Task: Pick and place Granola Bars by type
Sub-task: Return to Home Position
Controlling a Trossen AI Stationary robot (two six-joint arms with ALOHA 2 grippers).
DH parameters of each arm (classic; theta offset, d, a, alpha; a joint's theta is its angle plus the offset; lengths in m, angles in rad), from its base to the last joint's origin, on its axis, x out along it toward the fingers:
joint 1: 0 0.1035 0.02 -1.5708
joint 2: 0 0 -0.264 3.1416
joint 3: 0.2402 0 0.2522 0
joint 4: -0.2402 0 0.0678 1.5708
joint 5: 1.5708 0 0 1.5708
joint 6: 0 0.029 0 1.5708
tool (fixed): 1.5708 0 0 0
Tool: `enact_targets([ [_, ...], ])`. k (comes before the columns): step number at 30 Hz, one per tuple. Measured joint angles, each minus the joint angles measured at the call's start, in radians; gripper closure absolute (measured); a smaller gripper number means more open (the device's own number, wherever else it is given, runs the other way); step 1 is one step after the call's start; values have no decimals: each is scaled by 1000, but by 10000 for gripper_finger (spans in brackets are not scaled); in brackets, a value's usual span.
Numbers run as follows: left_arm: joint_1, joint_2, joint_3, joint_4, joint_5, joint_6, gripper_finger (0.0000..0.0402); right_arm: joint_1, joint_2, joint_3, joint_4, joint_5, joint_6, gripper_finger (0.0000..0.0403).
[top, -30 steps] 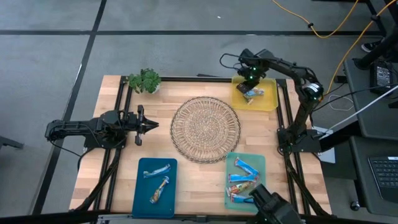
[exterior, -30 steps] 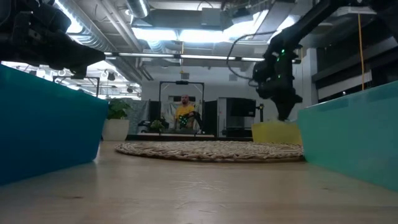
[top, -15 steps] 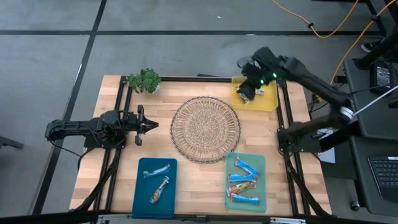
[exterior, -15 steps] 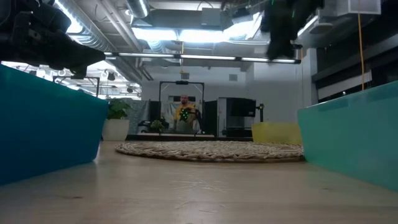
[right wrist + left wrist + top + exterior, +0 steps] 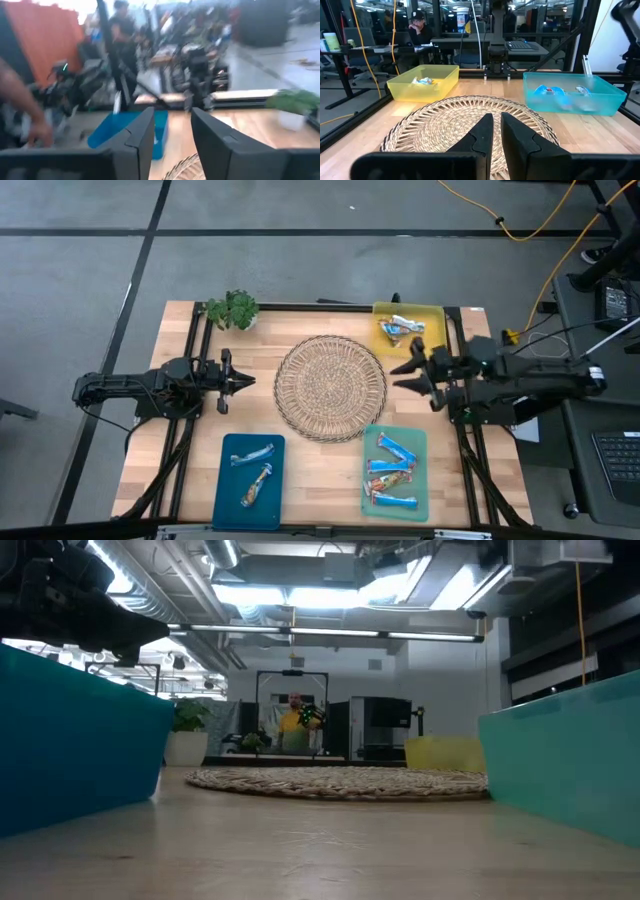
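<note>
The Granola Bars (image 5: 391, 470) lie sorted in three trays on the wooden surface (image 5: 320, 480). The green tray (image 5: 421, 442) at the near right corner holds about four of them, blue and orange-brown wrappers lying side by side. The blue tray (image 5: 224, 480) at the near left holds two silvery ones, one above the other in the high view. The yellow tray (image 5: 432, 340) at the far right corner holds a small cluster of wrapped bars, packed too closely to count. A round woven mat (image 5: 330, 388) sits at the middle of the surface with nothing on it, and a small leafy plant (image 5: 232, 310) stands at the far left corner.

The right tool (image 5: 405, 375) hangs over the right side of the surface, between the yellow tray and the green tray and just off the mat's edge, pointing toward the mat. Its fingers (image 5: 140, 137) stand wide apart and hold nothing. The left tool (image 5: 228, 380) waits at the left side, aimed at the mat, its fingers (image 5: 482, 135) narrow, almost together, with nothing between them.

In the low view a person (image 5: 293, 725) shows in the room far behind the surface
</note>
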State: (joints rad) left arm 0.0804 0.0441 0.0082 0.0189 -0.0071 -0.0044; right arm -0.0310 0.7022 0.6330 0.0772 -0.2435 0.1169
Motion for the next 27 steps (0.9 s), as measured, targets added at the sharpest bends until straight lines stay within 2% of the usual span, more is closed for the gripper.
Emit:
enact_targets([
  [3, 0, 0, 0, 0, 0, 0, 370, 8, -163, -176, 111, 70, 66, 279],
  [6, 0, 0, 0, 0, 0, 0, 370, 9, -339, -339, 236, 84, 113, 288],
  [13, 0, 0, 0, 0, 0, 0, 370, 9, -704, -600, 368, 93, 57, 297],
  [14, 0, 0, 0, 0, 0, 0, 370, 8, -698, -621, 400, 92, 34, 297],
  [17, 0, 1, 0, 2, 0, 0, 370, 9, -670, -625, 342, 92, -40, 297],
  [24, 0, 2, 0, 7, -9, 0, 370, 8, -672, -627, 82, 107, -127, 297],
  [27, 0, 2, 0, 7, -16, 0, 370, 8, -673, -627, -4, 100, -115, 297],
])
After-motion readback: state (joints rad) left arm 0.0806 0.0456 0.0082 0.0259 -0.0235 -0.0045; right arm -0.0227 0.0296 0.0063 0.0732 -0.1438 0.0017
